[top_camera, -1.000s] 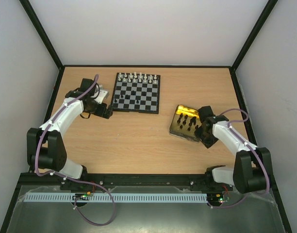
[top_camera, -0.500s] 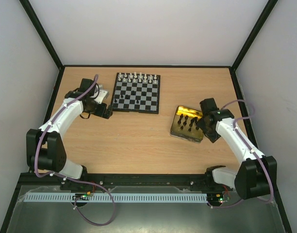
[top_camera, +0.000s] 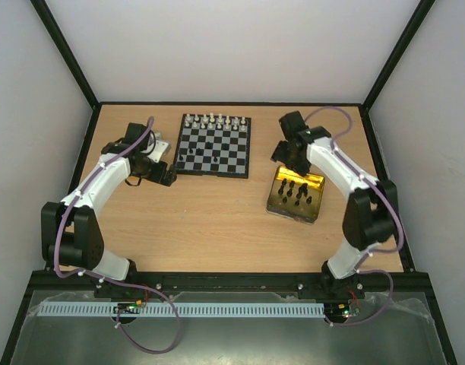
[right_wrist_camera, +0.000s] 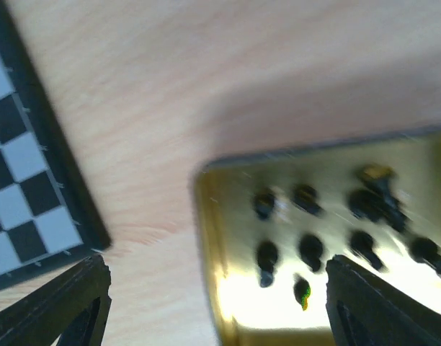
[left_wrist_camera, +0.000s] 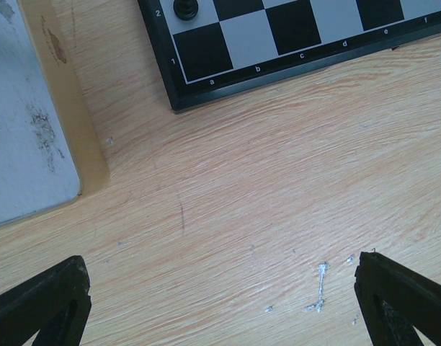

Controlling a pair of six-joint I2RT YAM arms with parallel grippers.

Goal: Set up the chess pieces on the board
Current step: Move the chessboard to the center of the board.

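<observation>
Rt pincer (top_camera: 287, 156): jaws wide apart, nothing betw. them; released, empty. It hung over the far end of gold tray (top_camera: 293, 216), apart from the contents; height not clear. Wrist view blurred: showed a tray corner, a strip of desk (top_camera: 217, 228) & a corner of the board.

Left pincer (top_camera: 166, 173): also released & empty, fingers spread over the desk just off the board's near-left corner. Grey tray (left_wrist_camera: 26, 108) lay just beside it, at left edge of wrist view.

Board (top_camera: 225, 161): flat on desk, far-centre, betw. the two arms. White pieces (top_camera: 213, 119) stood along its far edge. Exact count & order too small to confirm. One black piece (left_wrist_camera: 186, 7) stood on square a2 by the rim lettering, nr the left pincer. Another dark piece (top_camera: 210, 142) appeared mid-board, type not clear.

Black pieces (top_camera: 296, 190): most stood in the gold tray, right of the board & apart from it.

Assessment: white side looked done or nearly so. Black side barely begun, w/ bulk of the set waiting in the tray. Est. approx. half done.

Next req., in my judgement: rt pincer to descend on one black piece, lift it & carry it to the board's near rows.

Risk: pieces small & close-set in tray, so neighbours could be knocked over.
</observation>
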